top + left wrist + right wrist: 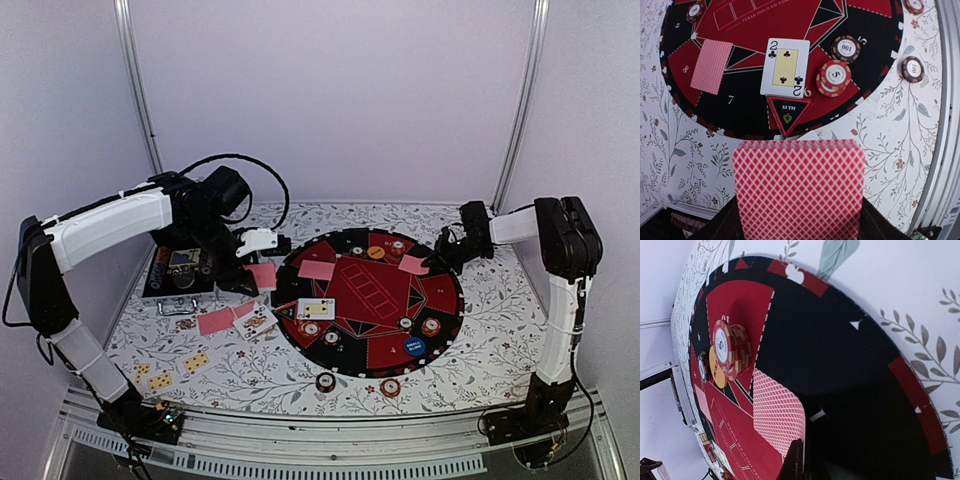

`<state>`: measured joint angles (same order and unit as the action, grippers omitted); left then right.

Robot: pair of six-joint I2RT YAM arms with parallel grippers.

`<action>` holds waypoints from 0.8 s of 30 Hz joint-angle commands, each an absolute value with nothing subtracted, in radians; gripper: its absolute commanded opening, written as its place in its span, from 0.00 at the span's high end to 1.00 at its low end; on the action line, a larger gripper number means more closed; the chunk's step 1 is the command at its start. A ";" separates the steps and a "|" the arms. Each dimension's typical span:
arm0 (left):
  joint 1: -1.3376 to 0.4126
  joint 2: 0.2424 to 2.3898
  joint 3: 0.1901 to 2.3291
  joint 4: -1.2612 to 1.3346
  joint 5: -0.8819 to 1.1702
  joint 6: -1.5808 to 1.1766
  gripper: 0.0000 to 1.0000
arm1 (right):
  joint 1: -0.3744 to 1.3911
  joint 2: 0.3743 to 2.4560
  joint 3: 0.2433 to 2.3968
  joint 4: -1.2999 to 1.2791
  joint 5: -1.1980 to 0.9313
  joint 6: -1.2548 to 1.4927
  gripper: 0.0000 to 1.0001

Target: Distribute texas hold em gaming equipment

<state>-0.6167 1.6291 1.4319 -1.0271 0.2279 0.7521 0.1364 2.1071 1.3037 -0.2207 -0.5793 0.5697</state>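
Observation:
My left gripper [253, 274] is shut on a stack of red-backed cards [797, 190], held just off the left rim of the round mat [440, 310]. It also shows in the left wrist view [797, 227]. Beyond the stack lie a face-up two of clubs [785, 67], a face-down card [711, 65] and poker chips [834, 77]. My right gripper [438, 257] is shut on one red-backed card [777, 412], bent against the mat's far right part; it also shows in the right wrist view [802, 462]. A chip stack [730, 350] and the orange button [375, 252] lie near it. The blue button [415, 348] lies at the mat's near right.
The silver case [180, 272] stands at the far left behind my left gripper. Loose cards [215, 321] and face-up cards [197, 362] lie on the flowered cloth to the left of the mat. Two chips [326, 381] lie off the mat's near edge.

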 commanded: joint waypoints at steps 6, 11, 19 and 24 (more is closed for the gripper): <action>-0.609 1.618 1.457 -1.032 0.249 0.757 0.53 | 0.124 2.097 1.341 -0.297 -0.479 0.521 0.95; -0.609 1.617 1.462 -1.035 0.247 0.758 0.53 | 0.124 2.092 1.353 -0.317 -0.467 0.515 0.74; -0.610 1.618 1.466 -1.037 0.249 0.759 0.53 | 0.124 1.964 1.317 -0.327 -0.401 0.527 0.32; -0.611 1.618 1.471 -1.037 0.246 0.757 0.53 | 0.152 1.840 1.248 -0.269 -0.440 0.570 0.22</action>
